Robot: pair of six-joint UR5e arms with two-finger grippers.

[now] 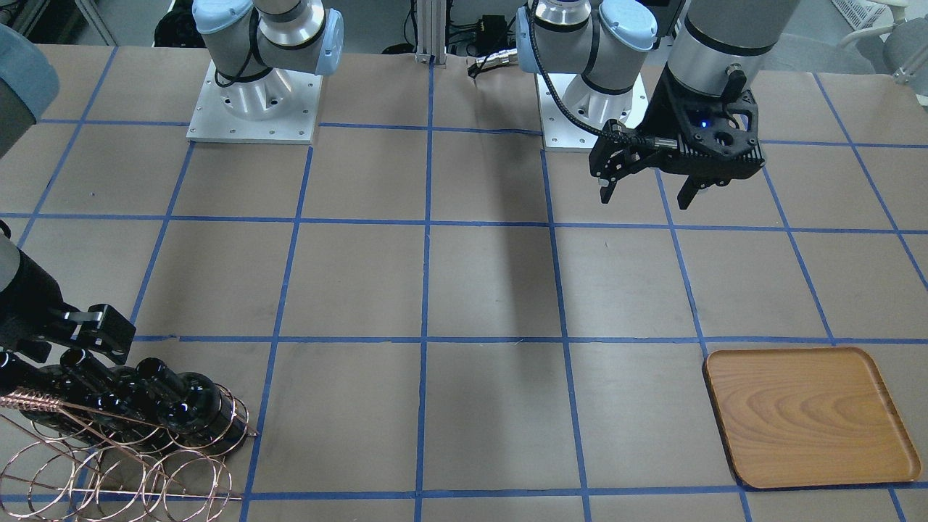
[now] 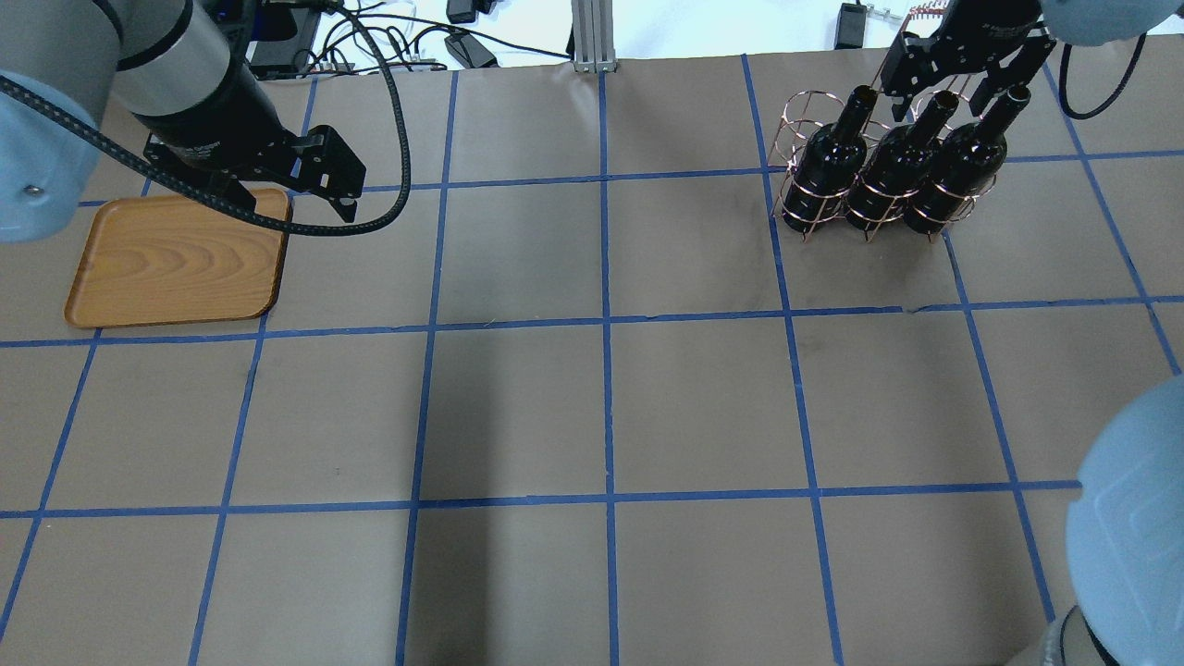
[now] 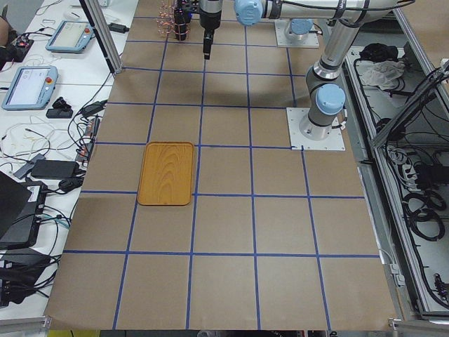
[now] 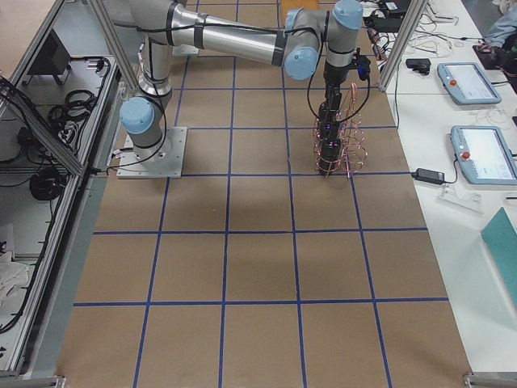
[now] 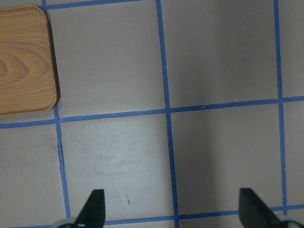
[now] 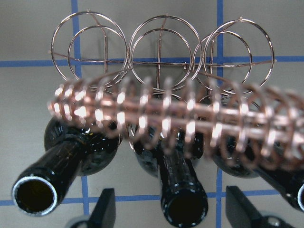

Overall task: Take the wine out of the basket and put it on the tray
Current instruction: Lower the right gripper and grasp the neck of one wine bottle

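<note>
Three near-black wine bottles [image 2: 888,166] stand side by side in the copper wire basket [image 2: 803,109] at the table's far right. My right gripper [image 2: 943,92] is open, with a finger on each side of the middle bottle's neck [image 6: 184,202] near its mouth and not closed on it. The basket's coiled handle [image 6: 190,114] crosses in front of the bottles in the right wrist view. The wooden tray [image 2: 176,259] lies bare at the far left. My left gripper [image 2: 296,199] is open and holds nothing, hovering by the tray's far right corner; the tray's corner [image 5: 23,61] shows in the left wrist view.
The table [image 2: 601,398] is brown paper with a blue tape grid. The basket has unfilled rings [image 1: 109,471] on the side away from the robot. Both arm bases [image 1: 254,101] stand at the robot's edge. Cables and pendants lie beyond the far edge.
</note>
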